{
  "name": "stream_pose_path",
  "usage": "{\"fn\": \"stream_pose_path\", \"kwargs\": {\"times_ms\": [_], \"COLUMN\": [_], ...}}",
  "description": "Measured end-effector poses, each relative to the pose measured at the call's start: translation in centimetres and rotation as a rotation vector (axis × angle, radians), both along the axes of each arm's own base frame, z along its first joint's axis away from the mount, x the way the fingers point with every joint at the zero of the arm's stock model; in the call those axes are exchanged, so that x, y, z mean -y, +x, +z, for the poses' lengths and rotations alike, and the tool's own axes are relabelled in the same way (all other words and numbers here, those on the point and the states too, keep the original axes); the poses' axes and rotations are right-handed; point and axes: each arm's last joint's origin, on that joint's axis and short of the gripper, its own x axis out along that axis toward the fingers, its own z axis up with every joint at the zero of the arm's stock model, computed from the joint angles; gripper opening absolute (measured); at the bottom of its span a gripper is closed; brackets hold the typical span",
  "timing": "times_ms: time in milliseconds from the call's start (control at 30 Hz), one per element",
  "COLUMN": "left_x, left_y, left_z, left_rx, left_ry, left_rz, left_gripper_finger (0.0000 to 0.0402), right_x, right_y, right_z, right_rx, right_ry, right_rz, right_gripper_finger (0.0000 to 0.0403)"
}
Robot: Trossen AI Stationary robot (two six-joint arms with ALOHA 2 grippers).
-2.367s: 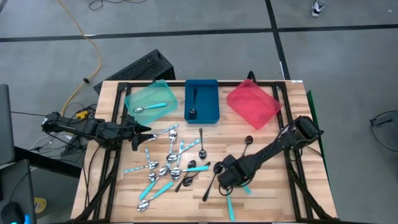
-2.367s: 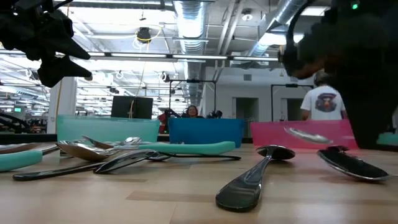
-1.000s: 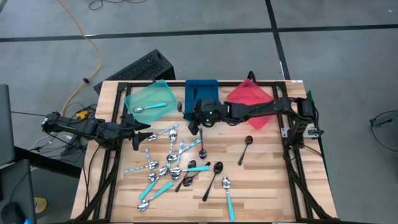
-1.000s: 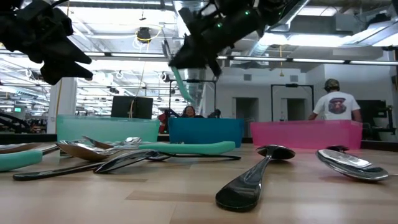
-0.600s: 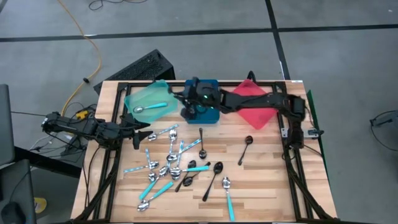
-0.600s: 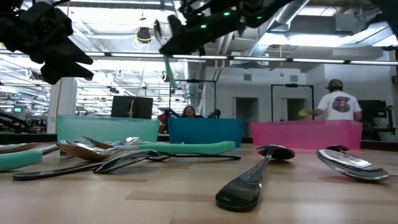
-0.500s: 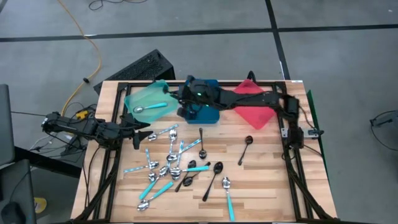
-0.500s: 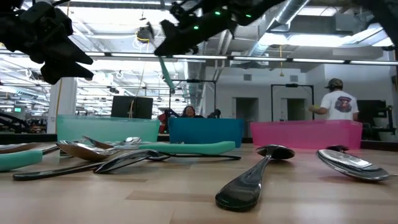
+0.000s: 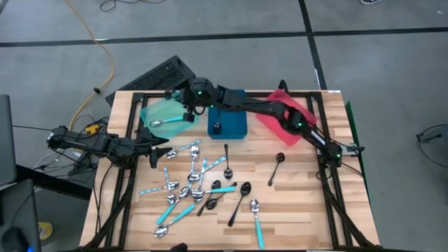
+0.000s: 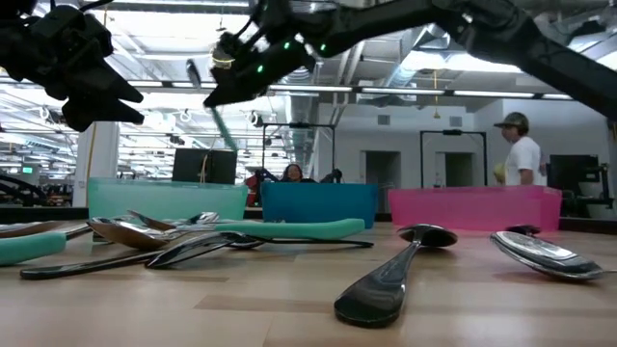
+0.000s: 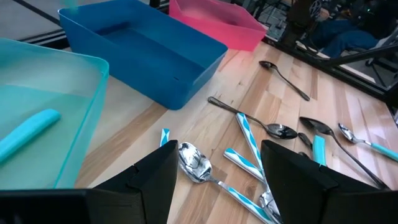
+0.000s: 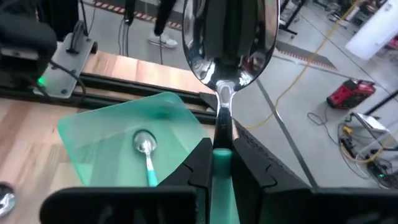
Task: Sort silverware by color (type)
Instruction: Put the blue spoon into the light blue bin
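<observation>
While the right arm reaches across the far edge of the counter, the right claw is clamped on a teal-handled spoon, held above the teal tray near the far left corner. The right wrist view shows the fingers pressed together on the handle, with the silver bowl pointing away from the claw. One teal-handled spoon in the tray lies on the tray floor. The blue tray beside it holds a black spoon, and the red tray sits toward the far right corner. The remaining spoons lie scattered over the middle and near part of the counter. The left claw waits at the left edge, fingers apart and gripping nothing.
</observation>
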Motion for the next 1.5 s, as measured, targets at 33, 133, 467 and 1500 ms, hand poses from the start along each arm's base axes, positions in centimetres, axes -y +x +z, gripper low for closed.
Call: {"fn": "stream_pose_path", "kwargs": {"times_ms": [33, 133, 467, 1500], "left_x": [0.0, 0.0, 0.0, -0.1], "left_y": [0.0, 0.0, 0.0, -0.1], "left_z": [0.0, 0.0, 0.0, 0.0], "left_rx": [0.0, 0.0, -0.001, -0.001], "left_ry": [0.0, 0.0, 0.01, 0.017], "left_rz": [0.0, 0.0, 0.012, 0.041], "left_gripper_finger": [0.0216, 0.0216, 0.0216, 0.0216], "right_x": [0.0, 0.3, 0.5, 2.1], "right_y": [0.1, 0.5, 0.4, 1.5], "right_z": [-0.5, -1.8, -2.3, -8.4], "right_rx": [0.007, 0.006, -0.008, -0.062], "right_ry": [0.014, 0.059, 0.129, 0.26], "right_rz": [0.016, 0.025, 0.062, -0.015], "right_gripper_finger": [0.0059, 0.0059, 0.0059, 0.0059]}}
